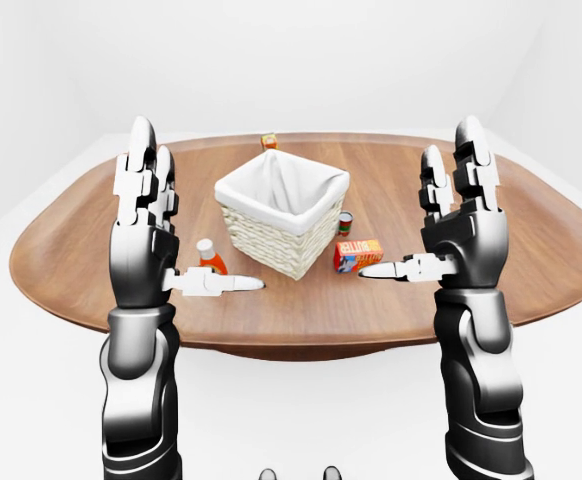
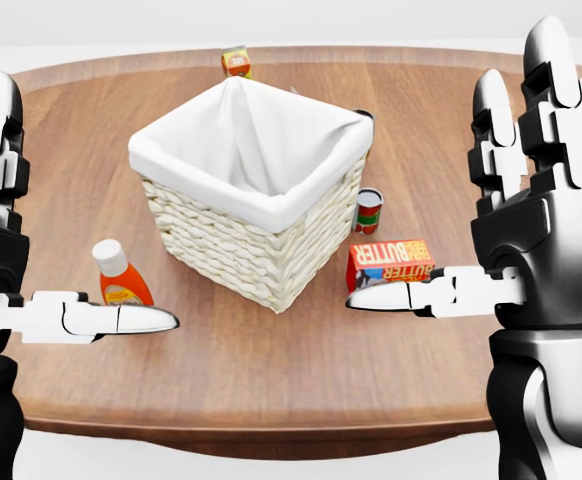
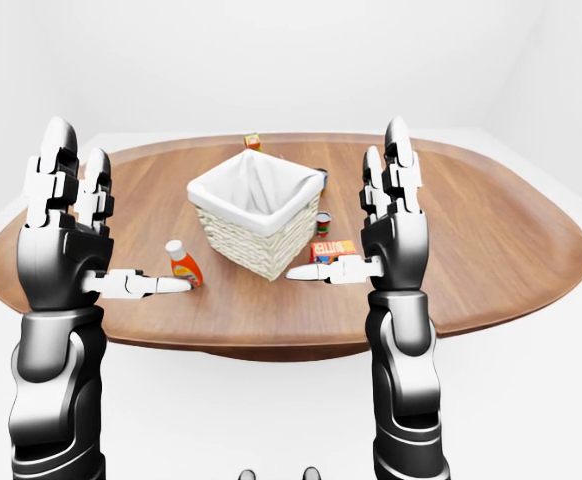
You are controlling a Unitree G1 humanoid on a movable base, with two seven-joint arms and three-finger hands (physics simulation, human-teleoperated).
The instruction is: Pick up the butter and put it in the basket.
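The butter [image 2: 391, 262], a red and blue carton, lies flat on the wooden table [image 2: 271, 380], just right of the white-lined wicker basket [image 2: 251, 200]. My right hand [image 2: 441, 200] is raised and open, palm inward, at the head view's right. Its thumb [image 2: 411, 296] crosses the carton's lower edge in the picture, and I cannot tell whether it touches. At the left edge my left hand [image 2: 86, 205] is held up the same way, open and empty, with its thumb pointing toward the middle.
An orange sauce bottle [image 2: 121, 275] stands left of the basket, close to my left thumb. A small can [image 2: 369, 210] sits beside the basket, behind the butter. A small box [image 2: 236, 62] stands near the table's top edge.
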